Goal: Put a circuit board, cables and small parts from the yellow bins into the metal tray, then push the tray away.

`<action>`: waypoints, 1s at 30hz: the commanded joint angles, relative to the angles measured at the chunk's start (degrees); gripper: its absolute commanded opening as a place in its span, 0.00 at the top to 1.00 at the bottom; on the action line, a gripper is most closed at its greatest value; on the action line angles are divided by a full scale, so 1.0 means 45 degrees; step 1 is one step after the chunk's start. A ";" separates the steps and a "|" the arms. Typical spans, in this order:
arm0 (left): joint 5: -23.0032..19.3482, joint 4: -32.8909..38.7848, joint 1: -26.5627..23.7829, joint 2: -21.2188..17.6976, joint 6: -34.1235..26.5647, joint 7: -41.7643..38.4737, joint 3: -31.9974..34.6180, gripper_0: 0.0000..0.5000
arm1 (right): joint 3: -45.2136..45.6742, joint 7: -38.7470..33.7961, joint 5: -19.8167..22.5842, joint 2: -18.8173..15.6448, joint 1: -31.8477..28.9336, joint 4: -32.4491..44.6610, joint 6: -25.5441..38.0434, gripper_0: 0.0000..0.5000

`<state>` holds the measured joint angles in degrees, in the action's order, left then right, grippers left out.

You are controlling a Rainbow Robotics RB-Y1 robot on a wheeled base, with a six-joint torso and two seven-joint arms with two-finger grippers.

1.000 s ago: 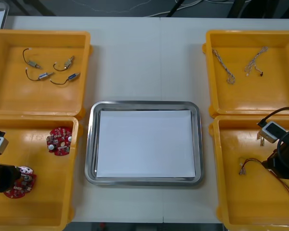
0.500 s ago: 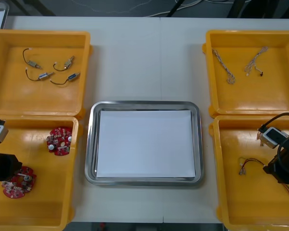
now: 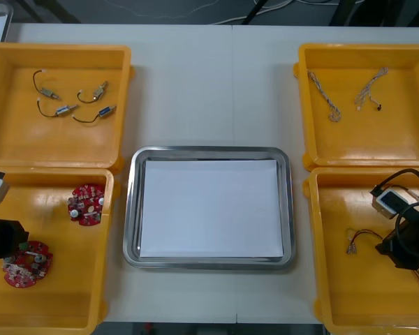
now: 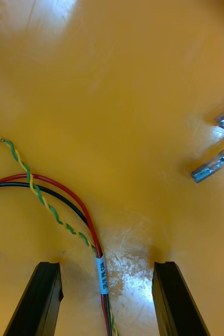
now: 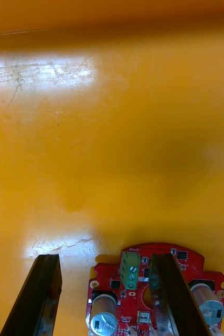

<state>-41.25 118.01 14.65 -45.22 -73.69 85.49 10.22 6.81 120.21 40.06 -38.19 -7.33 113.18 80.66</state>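
Your left pincer (image 5: 104, 257) gapes empty over a red circuit board (image 5: 114, 275); your right pincer (image 4: 106, 265) gapes astride a red-and-black cable (image 4: 100, 275).

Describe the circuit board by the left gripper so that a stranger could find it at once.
Start at the near left yellow bin, which holds two round red circuit boards. The nearer circuit board lies at the open left gripper, one finger over it. The other circuit board lies apart, closer to the metal tray.

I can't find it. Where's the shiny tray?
In the front view the tray lies in the middle, between the left bins and the right bins.
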 commanded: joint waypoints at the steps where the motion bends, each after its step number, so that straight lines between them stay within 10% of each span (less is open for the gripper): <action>1: 0.0144 -0.0014 -0.0208 0.0185 0.0184 0.1783 -0.0338 0.02 | -0.0283 0.0513 -0.0210 0.0146 -0.0285 0.0064 -0.0113 0.00; 25: 0.1101 -0.0131 -0.0032 0.0498 0.0242 0.1958 -0.0650 0.07 | -0.0869 0.0357 -0.0718 0.0146 -0.0285 -0.0346 -0.0933 0.00; 28: 0.1179 -0.0268 -0.0071 0.0537 0.0242 0.1958 -0.0650 0.06 | -0.0869 0.0337 -0.0718 0.0127 -0.0246 -0.0366 -0.0972 0.27; 30: 0.1257 -0.0287 -0.0052 0.0595 0.0242 0.1978 -0.0650 0.07 | -0.0869 0.0298 -0.0757 0.0146 -0.0246 -0.0366 -0.0972 0.79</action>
<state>-36.65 116.85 14.65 -43.84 -73.19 88.90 7.97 4.33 120.21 37.17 -38.17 -7.36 112.18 76.94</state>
